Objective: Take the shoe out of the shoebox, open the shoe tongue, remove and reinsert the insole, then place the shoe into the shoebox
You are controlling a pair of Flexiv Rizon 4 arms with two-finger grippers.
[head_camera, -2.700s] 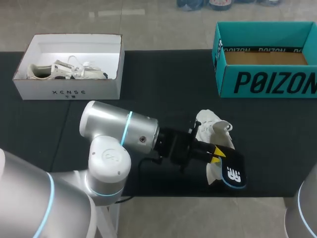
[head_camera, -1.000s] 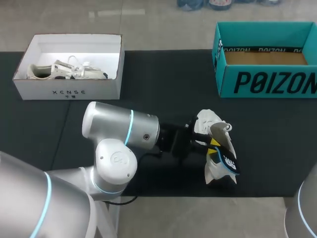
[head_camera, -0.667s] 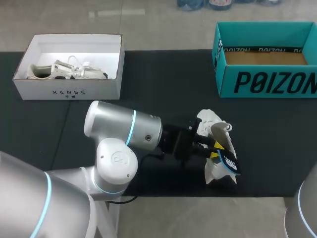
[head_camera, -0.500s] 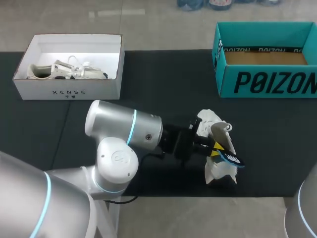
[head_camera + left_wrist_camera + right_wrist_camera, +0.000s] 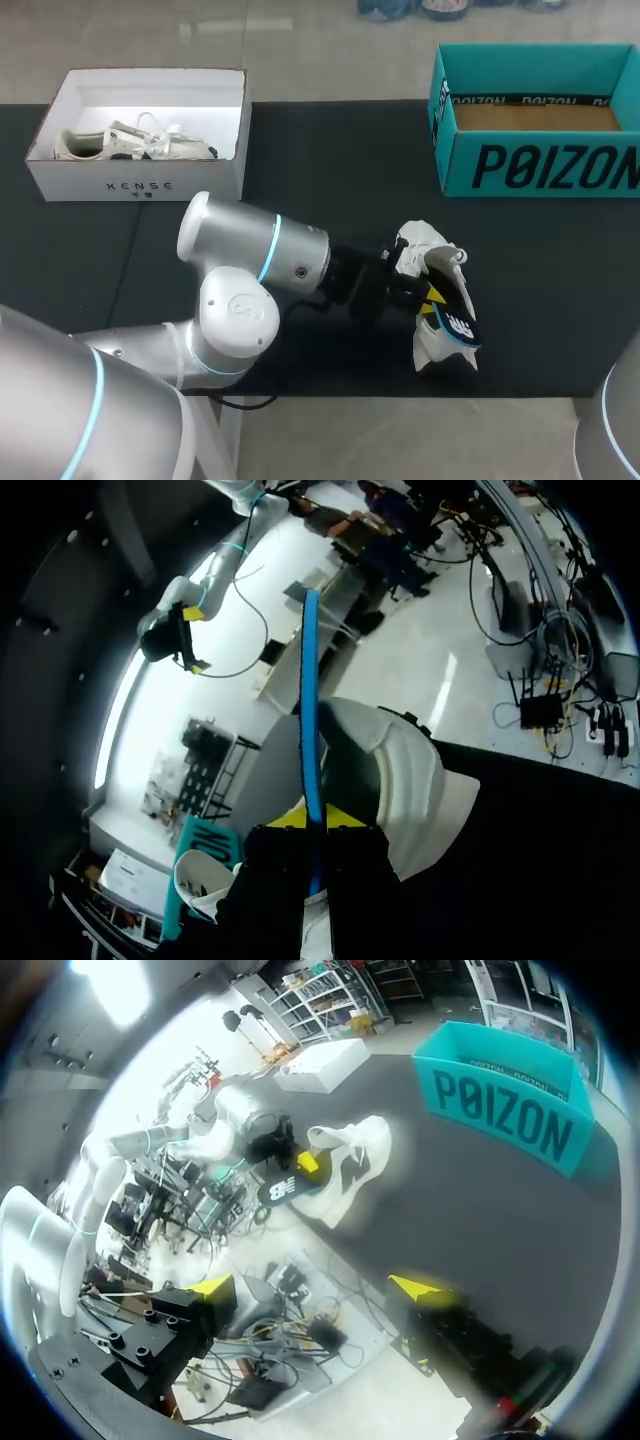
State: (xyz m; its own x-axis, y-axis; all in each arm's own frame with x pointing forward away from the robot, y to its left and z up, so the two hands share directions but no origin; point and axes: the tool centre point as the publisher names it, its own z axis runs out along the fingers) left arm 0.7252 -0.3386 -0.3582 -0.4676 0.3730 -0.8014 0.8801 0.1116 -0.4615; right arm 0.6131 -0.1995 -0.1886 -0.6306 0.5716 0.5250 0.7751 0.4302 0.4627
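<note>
Nearest, along the front edge of the dark surface [image 5: 320, 170], my left arm [image 5: 255, 262] comes in from the left side and reaches past the middle. Its left hand [image 5: 430, 298] is closed on a dark insole [image 5: 455, 318] with a blue rim. In the left wrist view the insole stands edge-on, pinched between the two yellow tips, and runs out ahead of them.

Right against that hand lies the white shoe [image 5: 437, 300], out on the surface and outside both boxes. Its opening is turned toward the hand. The insole is tilted over the shoe's opening and touches the shoe. Whether its far end sits inside the shoe I cannot tell.

My right hand [image 5: 316, 1288] is spread wide with nothing between its fingers. It is well apart from the shoe, which shows far ahead of it in the right wrist view.

Farther back on the right stands the teal box [image 5: 540, 160], lid off, with its brown cardboard floor showing. It is well apart from the white shoe.

Farther back on the left stands the white box [image 5: 140, 175], also without a lid. A pale shoe [image 5: 130, 143] with loose laces lies on its side in it, along the box's floor.
</note>
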